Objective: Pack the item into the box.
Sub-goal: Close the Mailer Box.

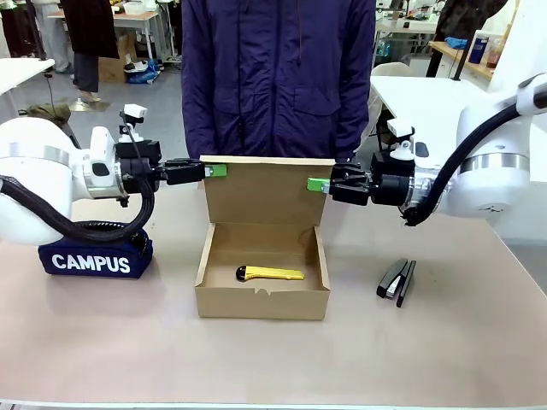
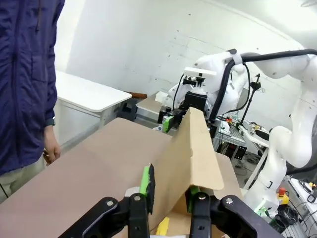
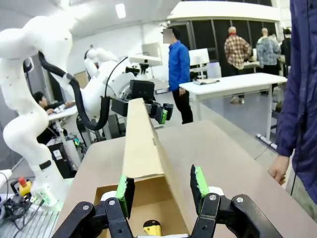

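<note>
**Lid to be closed, knife boxed**

The yellow utility knife (image 1: pixel 272 273) is seen lying inside the box (image 1: pixel 261 305). The upright lid flap (image 1: pixel 265 192) is clamped at one top corner by the left gripper (image 1: pixel 215 171). The other corner is straddled by the right gripper (image 1: pixel 318 184), jaws apart. The flap should be lowered evenly, corners level.

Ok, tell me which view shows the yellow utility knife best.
The front view: the utility knife lies whole on the floor of the open box, black end towards picture left. The left wrist view catches just a yellow sliver of it at the bottom edge; the right wrist view, its yellow-and-black tip there too.
</note>
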`<state>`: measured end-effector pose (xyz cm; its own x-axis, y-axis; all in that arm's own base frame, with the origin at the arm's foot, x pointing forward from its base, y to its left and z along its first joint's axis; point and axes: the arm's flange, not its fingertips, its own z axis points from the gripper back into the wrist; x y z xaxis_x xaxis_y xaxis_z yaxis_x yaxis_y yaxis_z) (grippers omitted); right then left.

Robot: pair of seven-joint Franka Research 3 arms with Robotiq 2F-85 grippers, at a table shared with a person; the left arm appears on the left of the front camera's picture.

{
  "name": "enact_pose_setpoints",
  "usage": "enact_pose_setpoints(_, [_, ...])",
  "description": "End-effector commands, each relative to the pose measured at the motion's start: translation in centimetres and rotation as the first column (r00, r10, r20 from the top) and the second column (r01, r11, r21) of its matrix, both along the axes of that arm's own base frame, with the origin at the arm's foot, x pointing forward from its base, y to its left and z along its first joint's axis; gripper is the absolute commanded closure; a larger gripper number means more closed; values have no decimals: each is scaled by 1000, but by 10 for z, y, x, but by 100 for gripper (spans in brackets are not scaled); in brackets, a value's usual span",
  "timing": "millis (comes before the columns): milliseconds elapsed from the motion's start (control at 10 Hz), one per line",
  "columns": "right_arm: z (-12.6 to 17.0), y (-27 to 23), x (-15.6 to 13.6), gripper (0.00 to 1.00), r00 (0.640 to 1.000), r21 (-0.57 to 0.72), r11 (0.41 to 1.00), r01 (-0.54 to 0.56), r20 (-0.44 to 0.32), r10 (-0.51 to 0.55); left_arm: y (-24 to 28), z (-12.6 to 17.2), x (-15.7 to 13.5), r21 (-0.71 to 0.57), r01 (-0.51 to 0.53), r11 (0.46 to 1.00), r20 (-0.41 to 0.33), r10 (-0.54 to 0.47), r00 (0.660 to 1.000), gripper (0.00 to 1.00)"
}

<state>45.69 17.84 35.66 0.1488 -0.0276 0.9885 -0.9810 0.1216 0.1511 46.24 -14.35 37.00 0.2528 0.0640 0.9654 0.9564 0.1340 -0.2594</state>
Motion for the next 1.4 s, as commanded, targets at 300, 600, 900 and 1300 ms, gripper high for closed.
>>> enact_pose_setpoints(300, [-13,8,-25,38,988,-4,1000,0,156,1,-1,-11,-25,27,91,995,114,-94,989,64])
enact_pose_setpoints(600, [-21,9,-38,38,983,-2,1000,-31,183,31,-1,-20,-27,34,84,996,125,-88,988,64])
enact_pose_setpoints(900, [-28,7,-43,38,979,-14,999,-40,200,42,-3,-28,-34,54,99,994,145,-106,984,64])
enact_pose_setpoints(1300, [-30,7,-44,38,976,-23,998,-55,208,58,-4,-34,-40,82,148,986,161,-160,974,64])
